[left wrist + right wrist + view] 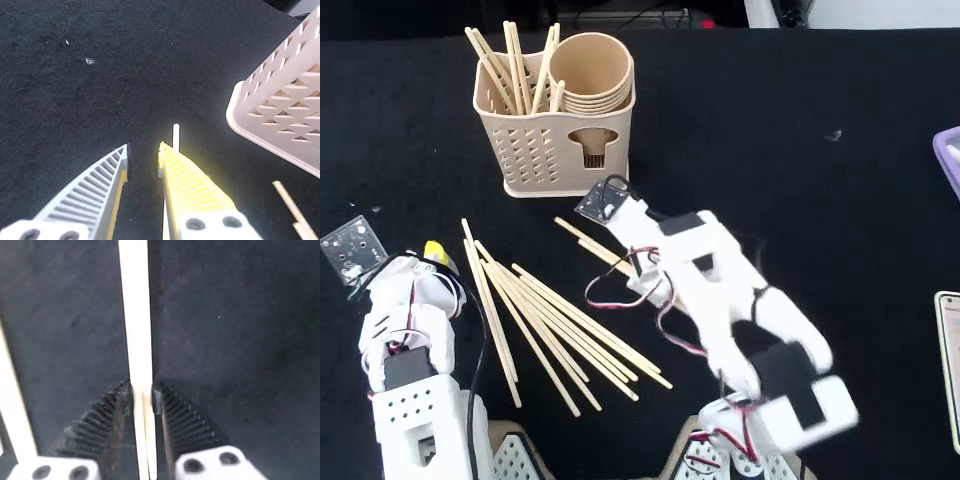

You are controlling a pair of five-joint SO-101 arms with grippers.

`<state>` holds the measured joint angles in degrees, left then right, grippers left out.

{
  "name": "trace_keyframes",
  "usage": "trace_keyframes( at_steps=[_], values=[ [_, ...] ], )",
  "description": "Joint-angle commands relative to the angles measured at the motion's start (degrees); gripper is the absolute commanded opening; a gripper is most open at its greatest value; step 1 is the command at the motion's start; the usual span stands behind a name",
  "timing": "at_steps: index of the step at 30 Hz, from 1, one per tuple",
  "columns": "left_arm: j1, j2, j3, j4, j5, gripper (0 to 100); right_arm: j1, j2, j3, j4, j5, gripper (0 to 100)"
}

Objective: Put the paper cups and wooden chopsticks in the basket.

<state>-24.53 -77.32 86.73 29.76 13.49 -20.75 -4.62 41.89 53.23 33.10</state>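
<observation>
You are working beside the basket, which is already holding the paper cups and several upright chopsticks. The pile of chopsticks is lying in front of the basket, fanning away from it. Your right gripper is sitting in front of the basket, nearer it than the left, and its fingers are pinching two chopsticks (their long axes are running straight out between them, in line with the fingers). You will likely be needing to tip those sticks upright before lowering them in. Your left gripper is sitting off the basket's front corner, fingers slightly apart, gripping nothing.
</observation>
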Motion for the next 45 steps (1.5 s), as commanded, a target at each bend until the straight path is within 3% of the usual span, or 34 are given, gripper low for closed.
trace_keyframes(
  at_steps=[1, 7, 11, 16, 21, 27, 29, 38, 45],
  values=[
    [-0.13, -0.70, -0.40, -1.14, 0.26, 12, 0.09, -11.65, -0.13, 5.01, 0.53, 1.0],
    [-0.13, -0.70, -0.40, -1.23, 0.26, 12, -1.23, -32.84, -0.66, 9.67, -0.35, 1.0],
    [-0.13, -0.70, 0.13, -2.90, 0.26, 12, -7.56, -45.58, -5.05, 10.11, -8.00, 1.1],
    [-0.13, -0.70, 1.36, -4.92, 0.26, 12, -17.32, -50.68, -14.46, -0.53, -17.41, 1.1],
    [-0.13, -0.70, 1.45, -4.92, 0.26, 12, -19.43, -42.33, -14.90, -25.58, -22.51, 1.1],
    [-0.22, -0.70, 1.54, -4.84, 0.26, 12, -19.25, -23.69, -15.96, -56.70, -21.98, 1.1],
    [-0.22, -0.70, 1.54, -4.84, 0.26, 12, -18.99, -17.45, -18.68, -62.51, -21.98, 1.1],
    [-0.22, -0.70, 1.54, -4.84, 0.26, 12, -14.24, 7.60, -43.12, -63.47, -22.33, 1.1],
    [-0.22, -0.70, 1.54, -4.84, 0.26, 12, -11.87, 17.01, -47.69, -62.59, -22.33, 1.1]
  ],
)
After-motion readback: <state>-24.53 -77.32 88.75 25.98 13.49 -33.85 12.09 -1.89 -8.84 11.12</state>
